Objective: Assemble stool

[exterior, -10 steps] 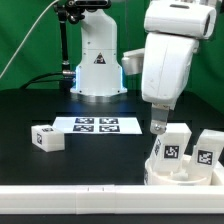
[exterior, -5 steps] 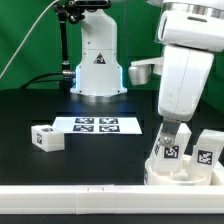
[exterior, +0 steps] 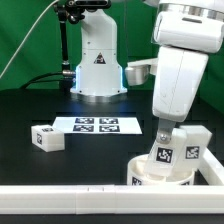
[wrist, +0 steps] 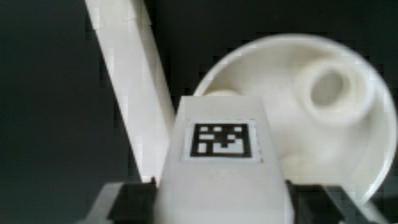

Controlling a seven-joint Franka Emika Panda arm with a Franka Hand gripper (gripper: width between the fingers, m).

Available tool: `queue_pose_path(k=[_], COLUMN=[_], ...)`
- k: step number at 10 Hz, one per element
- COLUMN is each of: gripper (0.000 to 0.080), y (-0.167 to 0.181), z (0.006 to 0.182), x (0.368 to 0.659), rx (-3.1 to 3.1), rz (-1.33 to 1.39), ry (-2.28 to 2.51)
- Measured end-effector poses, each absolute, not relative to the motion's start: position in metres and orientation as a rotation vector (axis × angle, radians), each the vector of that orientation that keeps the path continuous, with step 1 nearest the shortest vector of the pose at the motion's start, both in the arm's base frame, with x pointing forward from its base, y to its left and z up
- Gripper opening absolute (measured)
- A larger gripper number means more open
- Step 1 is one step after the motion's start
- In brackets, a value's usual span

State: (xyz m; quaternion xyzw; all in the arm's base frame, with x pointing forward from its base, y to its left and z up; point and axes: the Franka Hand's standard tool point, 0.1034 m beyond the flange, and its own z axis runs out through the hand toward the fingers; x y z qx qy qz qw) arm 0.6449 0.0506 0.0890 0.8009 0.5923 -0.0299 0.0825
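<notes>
Right at the marker board's lower-left corner in the exterior view, a loose leg (exterior: 44,138) lies on the black table (exterior: 100,155), just where it lay a second ago. The change is all to the board's right, nearer the long white bar (exterior: 60,194). There the gripper (exterior: 161,134) has come down and is clamped on the gripped leg (exterior: 163,156), which stands tilted on the seat (exterior: 150,177). In the wrist view that leg fills the gap between the fingers (wrist: 128,202). Over the last half second the seat and both standing legs have slid toward the marker board, so the seat's rim now lies closer to it. The second leg (exterior: 193,150) stands just beside the gripped one, on the side away from the board. I judge that the arm is dragging or turning the whole seat by way of the leg, not only pressing the leg home. Whether the leg is fully in its socket cannot be told. The loose leg is not yet fitted.
</notes>
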Motion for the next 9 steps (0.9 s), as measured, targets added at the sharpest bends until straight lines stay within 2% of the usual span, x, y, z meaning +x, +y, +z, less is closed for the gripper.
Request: queue_pose_path(k=[4,9], gripper=[0.0338,0.034], y=[0.0485,0.0412], z=[0.0889,0.0869], x=[0.6451,0.6418], rx=[2.433,2.834], rz=[-0.084,-0.032], ry=[1.711,0.97])
